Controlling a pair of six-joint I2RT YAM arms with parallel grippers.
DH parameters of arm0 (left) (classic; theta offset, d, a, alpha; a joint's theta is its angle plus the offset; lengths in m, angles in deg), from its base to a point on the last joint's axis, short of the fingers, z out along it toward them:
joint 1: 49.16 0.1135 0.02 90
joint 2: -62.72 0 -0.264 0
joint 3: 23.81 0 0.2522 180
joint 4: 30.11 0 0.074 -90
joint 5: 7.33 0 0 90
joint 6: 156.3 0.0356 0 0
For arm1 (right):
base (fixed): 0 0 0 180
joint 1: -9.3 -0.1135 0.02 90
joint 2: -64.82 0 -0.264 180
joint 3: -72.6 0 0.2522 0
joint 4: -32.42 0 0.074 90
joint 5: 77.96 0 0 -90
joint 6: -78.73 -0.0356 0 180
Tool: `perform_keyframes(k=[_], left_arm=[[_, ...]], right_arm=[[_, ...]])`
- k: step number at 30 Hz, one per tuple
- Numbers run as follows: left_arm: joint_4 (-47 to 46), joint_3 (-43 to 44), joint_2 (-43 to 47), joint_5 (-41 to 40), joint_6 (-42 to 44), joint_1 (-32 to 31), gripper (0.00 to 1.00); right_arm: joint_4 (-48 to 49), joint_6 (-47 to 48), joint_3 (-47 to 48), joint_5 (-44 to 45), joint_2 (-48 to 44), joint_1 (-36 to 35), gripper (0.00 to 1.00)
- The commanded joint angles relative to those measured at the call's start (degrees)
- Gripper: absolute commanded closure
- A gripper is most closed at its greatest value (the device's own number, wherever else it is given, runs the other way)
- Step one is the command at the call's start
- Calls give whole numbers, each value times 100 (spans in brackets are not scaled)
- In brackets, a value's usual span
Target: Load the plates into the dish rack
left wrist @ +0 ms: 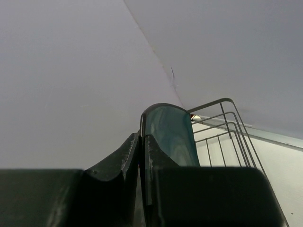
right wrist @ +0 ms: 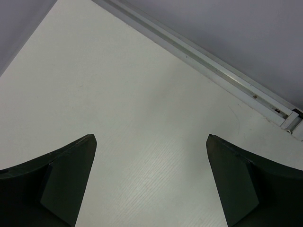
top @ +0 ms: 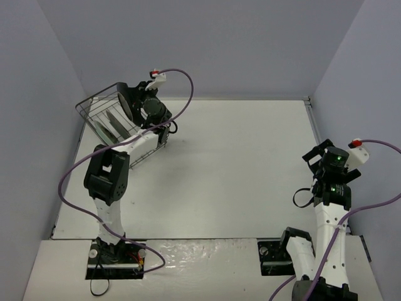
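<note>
Top looks down; left wrist close on shared dish rack [top: 100, 116]; right wrist seemingly low.

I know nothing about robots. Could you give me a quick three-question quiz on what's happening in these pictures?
1. True or false: the right gripper holds a plate.
2. What is the left gripper pinching? A) teal plate B) a cup C) nothing
3. Fill in: the rack stands at the table's far ____ corner.

Key: 1 false, it is open over bare table; 2 A; 3 left.
</note>
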Motion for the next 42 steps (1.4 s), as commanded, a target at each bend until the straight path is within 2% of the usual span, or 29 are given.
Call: perform_keyframes(k=[1,6,26,27,30,33,42], left_arm=[[-2065,-18,14,471,709,0,100],[-2479,-87,-240,536,1026,-3,100],[-2725,-616,-314,336,888,-97,100],[-2730,-630,-320,302,891,-108,97],[-2751,-667,-311,215,911,-147,81],[-2758,-711,-237,151,914,-180,72],[-2757,-877,-143,-77,914,-367,62]], right_arm=[[355,94,47,-57,73,31,0],[358,86,47,-48,71,31,0],[359,103,47,-83,86,31,0],[361,103,47,-83,83,31,0],[363,103,47,-89,90,31,0],[359,112,40,-92,77,31,0],[368,112,33,-124,73,31,0]])
